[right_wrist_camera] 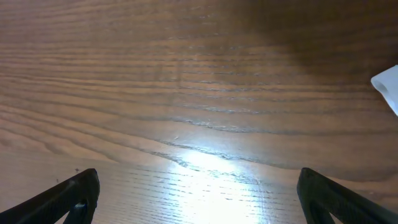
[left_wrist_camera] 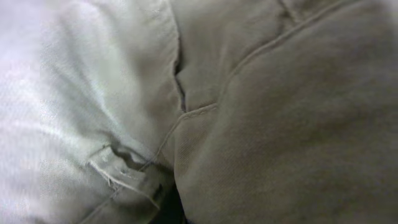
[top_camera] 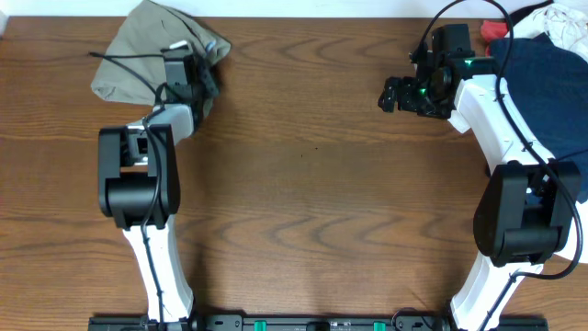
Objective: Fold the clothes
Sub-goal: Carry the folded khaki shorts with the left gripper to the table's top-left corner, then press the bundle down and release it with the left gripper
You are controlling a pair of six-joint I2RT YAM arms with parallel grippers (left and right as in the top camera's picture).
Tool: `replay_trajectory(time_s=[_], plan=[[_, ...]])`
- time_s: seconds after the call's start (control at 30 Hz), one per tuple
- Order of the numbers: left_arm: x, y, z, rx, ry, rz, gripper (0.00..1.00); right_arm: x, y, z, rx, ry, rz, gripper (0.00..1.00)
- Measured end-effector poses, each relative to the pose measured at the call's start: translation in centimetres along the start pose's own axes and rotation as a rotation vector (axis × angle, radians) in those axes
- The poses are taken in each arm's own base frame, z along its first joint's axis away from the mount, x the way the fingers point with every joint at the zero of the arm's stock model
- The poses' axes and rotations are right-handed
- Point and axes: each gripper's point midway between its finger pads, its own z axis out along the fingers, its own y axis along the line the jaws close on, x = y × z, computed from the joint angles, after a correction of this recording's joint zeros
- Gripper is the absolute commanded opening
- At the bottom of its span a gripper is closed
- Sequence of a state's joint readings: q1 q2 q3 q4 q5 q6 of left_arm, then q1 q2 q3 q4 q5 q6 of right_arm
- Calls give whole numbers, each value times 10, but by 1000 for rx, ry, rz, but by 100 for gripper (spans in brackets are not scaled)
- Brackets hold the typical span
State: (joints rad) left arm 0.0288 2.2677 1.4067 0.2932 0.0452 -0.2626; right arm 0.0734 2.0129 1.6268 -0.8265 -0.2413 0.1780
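The khaki shorts (top_camera: 147, 51) lie bunched in a wrinkled heap at the table's far left. My left gripper (top_camera: 190, 72) sits at the heap's right edge, partly covered by the cloth. The left wrist view is filled with the shorts (left_wrist_camera: 286, 124) pressed close, showing seams and pale lining (left_wrist_camera: 81, 93); the fingers are hidden by fabric. My right gripper (top_camera: 395, 95) is open and empty over bare wood at the far right, far from the shorts. Its two fingertips (right_wrist_camera: 199, 199) show wide apart in the right wrist view.
A dark navy garment (top_camera: 542, 83) lies at the far right under my right arm. White cloth (top_camera: 562, 20) and a bit of red cloth (top_camera: 496, 31) lie behind it. A white corner (right_wrist_camera: 388, 87) shows at the right wrist view's edge. The wooden table (top_camera: 312, 184) spans the middle.
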Motion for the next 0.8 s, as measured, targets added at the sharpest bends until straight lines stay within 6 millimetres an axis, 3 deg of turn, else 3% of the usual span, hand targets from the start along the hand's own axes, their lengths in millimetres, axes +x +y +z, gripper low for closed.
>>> replay_trajectory(time_s=[0.17, 0.2, 0.27, 0.33, 0.43, 0.6, 0.7, 0.8], plan=[[-30, -12, 7, 29, -60, 10, 7, 0, -1, 0, 4, -2, 0, 99], [-36, -14, 6, 31, -76, 16, 14, 0, -1, 0, 5, -1, 0, 99], [-50, -17, 5, 34, -117, 36, 65, 0, -1, 0, 6, -2, 0, 99], [-58, -20, 4, 39, -139, 49, 100, 0, -1, 0, 6, -2, 0, 99], [-58, -21, 4, 37, -135, 58, 98, 0, -1, 0, 6, -2, 0, 99], [-38, -13, 0, 3, -32, 69, 98, 0, -1, 0, 7, 0, 0, 99], [-38, -12, -21, -22, 35, 114, 98, 1, -1, 0, 7, 2, 1, 99], [-55, -16, -55, -33, 55, 200, 98, 1, -1, 0, 7, 2, 0, 99]])
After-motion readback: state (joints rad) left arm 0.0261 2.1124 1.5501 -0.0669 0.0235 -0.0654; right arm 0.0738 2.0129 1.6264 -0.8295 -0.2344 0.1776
